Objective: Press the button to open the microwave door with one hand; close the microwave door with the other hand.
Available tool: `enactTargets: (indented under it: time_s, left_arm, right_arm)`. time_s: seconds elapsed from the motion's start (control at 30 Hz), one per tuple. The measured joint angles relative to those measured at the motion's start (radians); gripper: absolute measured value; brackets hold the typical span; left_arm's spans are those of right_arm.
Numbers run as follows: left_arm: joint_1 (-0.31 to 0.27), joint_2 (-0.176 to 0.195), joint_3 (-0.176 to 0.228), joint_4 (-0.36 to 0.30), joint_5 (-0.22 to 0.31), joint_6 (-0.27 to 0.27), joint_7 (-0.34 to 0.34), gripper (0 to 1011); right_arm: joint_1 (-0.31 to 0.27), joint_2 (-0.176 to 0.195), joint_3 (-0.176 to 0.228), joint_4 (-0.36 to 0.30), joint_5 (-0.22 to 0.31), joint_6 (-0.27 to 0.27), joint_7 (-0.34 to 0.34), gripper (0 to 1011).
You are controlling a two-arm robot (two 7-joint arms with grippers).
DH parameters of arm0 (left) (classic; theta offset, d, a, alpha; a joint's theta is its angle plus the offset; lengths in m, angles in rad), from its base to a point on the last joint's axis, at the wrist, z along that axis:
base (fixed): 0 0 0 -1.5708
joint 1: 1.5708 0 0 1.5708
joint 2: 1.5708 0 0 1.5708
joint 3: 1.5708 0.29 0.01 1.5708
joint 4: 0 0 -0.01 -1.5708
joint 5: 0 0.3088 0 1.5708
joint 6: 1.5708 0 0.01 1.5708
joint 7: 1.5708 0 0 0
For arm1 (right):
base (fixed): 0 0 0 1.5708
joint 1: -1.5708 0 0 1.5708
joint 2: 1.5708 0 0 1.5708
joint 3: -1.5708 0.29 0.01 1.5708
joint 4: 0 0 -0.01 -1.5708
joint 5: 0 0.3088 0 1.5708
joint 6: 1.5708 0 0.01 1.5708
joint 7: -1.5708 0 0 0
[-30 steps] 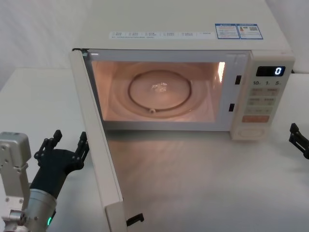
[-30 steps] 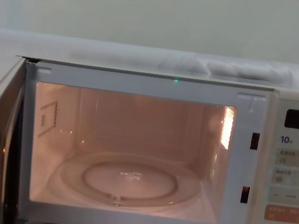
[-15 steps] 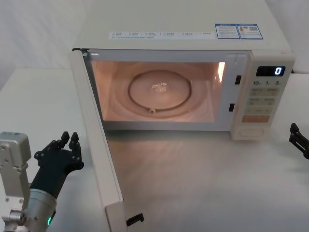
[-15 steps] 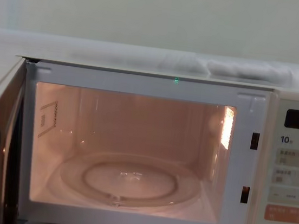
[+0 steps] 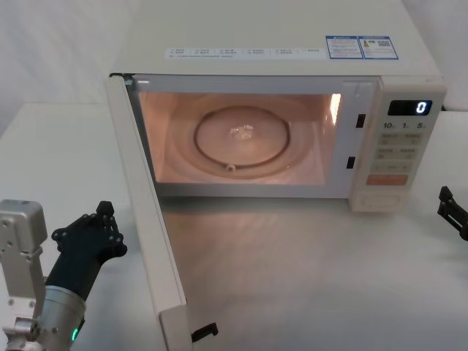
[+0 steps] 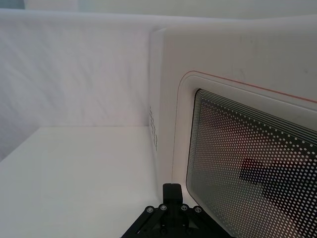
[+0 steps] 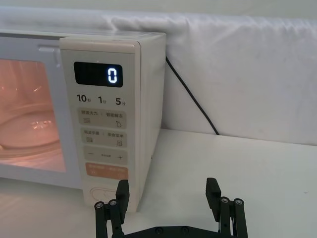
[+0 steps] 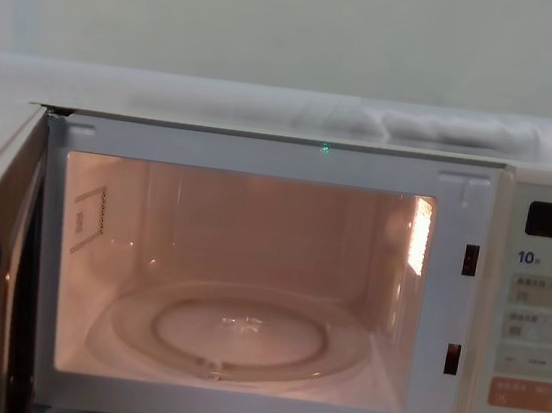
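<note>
While the left gripper point(image 5: 104, 216) hangs low at the robot's left with its black fingers pressed together, it sits just beside the outer face of the microwave door point(image 5: 146, 219) — apart from it in the head view, though whether a fingertip touches cannot be told. Its wrist view gives what the head view lacks: the door's outer side, with the dotted dark window point(image 6: 247, 173) inside a thin pink outline, and the gripper's closed tip low in front of the door's cream border. From the head, only the door's edge and inner face show, swung wide open toward the robot on its left hinge.

At the far right edge of the head view the right gripper point(image 5: 453, 212) is cut off; its own wrist view shows the two fingers point(image 7: 213, 191) spread wide, holding nothing, near the microwave's right front corner. Just beyond them is the control panel — the button point(image 7: 104, 193) at its bottom, partly hidden behind one finger, under the orange key point(image 7: 106, 171). The chest view looks straight into the lit cavity at the glass turntable point(image 8: 240, 335).
</note>
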Motion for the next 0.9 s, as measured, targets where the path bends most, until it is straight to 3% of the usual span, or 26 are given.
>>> enactTargets:
  time_s: [0.27,0.5,0.67,0.9]
  left_arm:
    - [0.003,0.013,-0.035,-0.022,-0.060,0.025,-0.084,0]
    - [0.010,0.042,-0.111,-0.082,-0.145,0.091,-0.139,0]
    - [0.030,0.103,-0.173,-0.134,-0.207,0.134,-0.190,0]
    - [0.033,0.169,-0.207,-0.163,-0.284,0.148,-0.274,0]
  right_arm:
    - [0.000,0.000,0.000,0.000,0.000,0.000,0.000,1002]
    - [0.000,0.000,0.000,0.000,0.000,0.000,0.000,1002]
    - [0.000,0.000,0.000,0.000,0.000,0.000,0.000,1002]
    - [0.000,0.000,0.000,0.000,0.000,0.000,0.000,1002]
